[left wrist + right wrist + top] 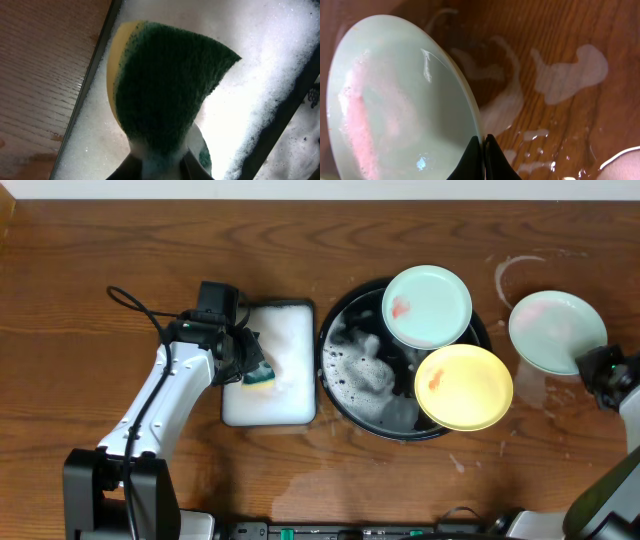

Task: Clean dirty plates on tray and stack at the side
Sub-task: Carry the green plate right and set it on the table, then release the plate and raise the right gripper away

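Mint-green plate [555, 330], tilted, pinched at its lower rim by the right hand [592, 366], fingers closed tight on the edge, held above the side [520, 275] of the desk [90, 240], over whitish soapy rings. Faint pink smear under thin foam across its face, so judged not yet clean. Green-and-yellow sponge [260, 376] clamped in the left hand [247, 362], green scouring face outward, over the foam of a rectangular black tray [290, 408], just above it or touching, hard to tell which.

Step in hand, as a guess: setting the held plate down at the side. To do it well: lower the plate to the desk, ease it flat and open the fingers only once it is supported. Keep the right grip firm until then, the plate being thin-edged, wet and glossy, likely slippery; lower gently to avoid levering it out of the pinch.

Around: second mint plate [427, 306] and yellow plate [463, 387], just beside each other, each with a red-orange smear, lying on the far and right parts of the round black tray, both overlapping its rim; suds and water in the tray's left half. Both waiting plates lie directly between the two hands. Wet patches on the desk near the front edge. Nothing stacked at the side yet
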Robot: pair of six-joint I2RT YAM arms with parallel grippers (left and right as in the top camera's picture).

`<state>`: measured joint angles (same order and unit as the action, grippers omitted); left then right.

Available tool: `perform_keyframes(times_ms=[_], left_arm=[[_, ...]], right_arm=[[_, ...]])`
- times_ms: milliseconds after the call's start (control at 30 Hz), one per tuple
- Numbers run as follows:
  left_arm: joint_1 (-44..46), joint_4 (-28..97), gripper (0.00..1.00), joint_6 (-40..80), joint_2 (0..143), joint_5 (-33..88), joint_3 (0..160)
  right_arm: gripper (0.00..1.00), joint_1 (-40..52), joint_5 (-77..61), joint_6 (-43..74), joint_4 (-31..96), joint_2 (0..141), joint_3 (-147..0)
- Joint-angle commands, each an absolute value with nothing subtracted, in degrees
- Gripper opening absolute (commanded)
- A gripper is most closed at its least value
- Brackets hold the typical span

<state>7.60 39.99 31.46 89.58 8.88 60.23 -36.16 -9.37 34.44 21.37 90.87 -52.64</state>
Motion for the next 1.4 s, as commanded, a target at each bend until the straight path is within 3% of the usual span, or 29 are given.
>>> perform_keyframes(times_ms=[0,200,300,333,467,867,900,1000,1133,1367], left_arm=[[7.5,40.0,0.08,31.0,90.0,9.0,59.4],[7.5,39.9,0.08,31.1,90.0,9.0,59.4],[7.5,39.9,0.08,31.1,90.0,9.0,59.4],[7.5,39.9,0.08,31.1,90.0,9.0,59.4],[7.5,40.0,0.08,31.1,90.0,9.0,59.4],[7.5,39.7,0.08,31.0,90.0,9.0,59.4],[7.5,39.7,0.08,31.1,90.0,9.0,59.4],[7.5,39.7,0.08,31.1,90.0,9.0,59.4],[7.5,39.5,0.08,31.1,90.0,9.0,59.4],[7.5,39.5,0.08,31.1,90.0,9.0,59.4]], right_arm=[[0.01,-36.3,-8.2,36.4,19.1,93.7,-52.5],[0.02,-35.9,-11.2,36.1,15.9,97.3,-52.6],[0.07,-35.0,-11.2,35.5,15.2,97.5,-52.6],[0.14,-34.6,-11.5,34.5,15.3,97.5,-52.9],[0.59,-32.8,-12.3,30.9,17.5,97.5,-54.8],[0.64,-22.4,-12.5,19.4,41.2,91.7,-72.9],[0.68,-21.1,-12.5,18.3,42.3,90.8,-73.8],[0.99,-16.1,-14.1,13.2,44.0,88.1,-75.1],[0.99,-9.8,-20.6,7.1,44.5,87.0,-75.1],[0.99,0.1,-15.6,7.6,38.0,88.5,-70.5]])
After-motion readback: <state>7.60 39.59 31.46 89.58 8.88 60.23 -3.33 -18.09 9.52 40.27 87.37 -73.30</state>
